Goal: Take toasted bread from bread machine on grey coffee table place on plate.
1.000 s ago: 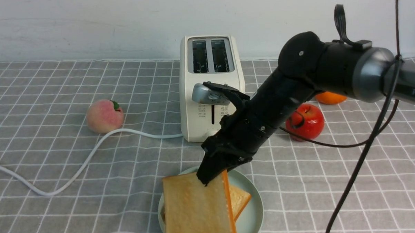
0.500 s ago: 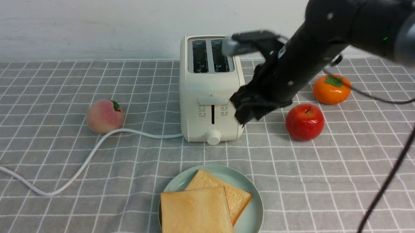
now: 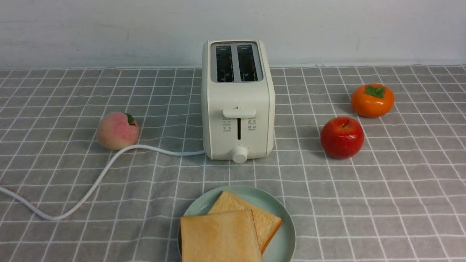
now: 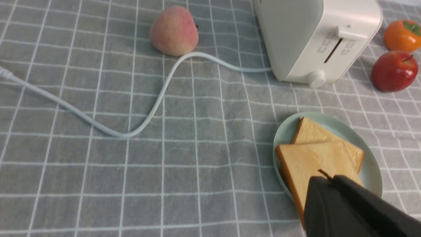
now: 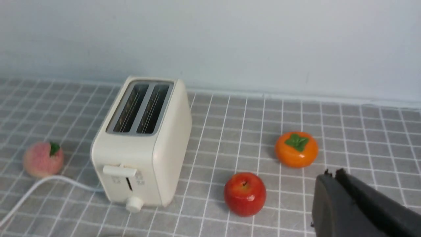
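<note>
Right arm is pulled back out of the front view; a second ago the second slice was being lowered by it. Right gripper (image 5: 330, 176) is now seen closed and empty, and left gripper (image 4: 324, 179) is likewise closed on nothing. Toasted bread (image 3: 219, 242) is laid as two overlapping slices on the plate (image 3: 283, 241), in front of the bread machine (image 3: 238, 107), whose slots are seen empty. Task is judged complete.
</note>
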Controlling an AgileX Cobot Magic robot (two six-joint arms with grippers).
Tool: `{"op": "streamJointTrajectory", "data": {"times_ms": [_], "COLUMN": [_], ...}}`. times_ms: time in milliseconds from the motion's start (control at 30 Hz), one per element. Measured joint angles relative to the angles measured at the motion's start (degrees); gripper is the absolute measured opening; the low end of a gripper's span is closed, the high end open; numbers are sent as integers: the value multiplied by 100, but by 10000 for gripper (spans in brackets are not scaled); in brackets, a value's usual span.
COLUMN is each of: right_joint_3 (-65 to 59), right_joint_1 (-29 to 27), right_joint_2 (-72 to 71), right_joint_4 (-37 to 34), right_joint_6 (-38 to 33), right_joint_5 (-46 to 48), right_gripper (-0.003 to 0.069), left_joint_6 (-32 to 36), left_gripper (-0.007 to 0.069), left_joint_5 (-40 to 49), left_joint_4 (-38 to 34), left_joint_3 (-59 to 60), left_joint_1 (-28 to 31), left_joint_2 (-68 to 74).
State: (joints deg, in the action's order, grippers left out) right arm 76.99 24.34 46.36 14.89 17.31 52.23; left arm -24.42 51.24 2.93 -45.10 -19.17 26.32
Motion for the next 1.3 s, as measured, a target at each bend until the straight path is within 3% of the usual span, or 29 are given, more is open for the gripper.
{"op": "streamJointTrajectory", "data": {"times_ms": [33, 200, 267, 400, 567, 1300], "right_joint_3": [-97, -2571, -3216, -3756, -3958, -4015], "right_joint_1": [0, 0, 0, 0, 0, 0], "right_joint_2": [0, -2994, -3750, -4493, -4752, -4752], "right_joint_4": [26, 855, 1315, 1983, 2307, 2349], "right_joint_6": [33, 1111, 1763, 2414, 2546, 2569], "right_joint_5": [0, -1678, -1875, -1934, -1976, -1829], "right_gripper": [-8, -6, -6, -5, 1, 22], "left_joint_6": [0, -5, -15, -15, -15, -15], "left_gripper": [-13, -13, -13, -13, -13, -2], "left_joint_5": [-22, -668, -941, -1276, -1359, -1311], "left_joint_4": [0, 0, -26, -119, -169, -162], "left_joint_3": [0, 0, 0, 0, 0, 0], "left_joint_1": [0, 0, 0, 0, 0, 0], "left_joint_2": [0, 24, 99, 241, 389, 403]}}
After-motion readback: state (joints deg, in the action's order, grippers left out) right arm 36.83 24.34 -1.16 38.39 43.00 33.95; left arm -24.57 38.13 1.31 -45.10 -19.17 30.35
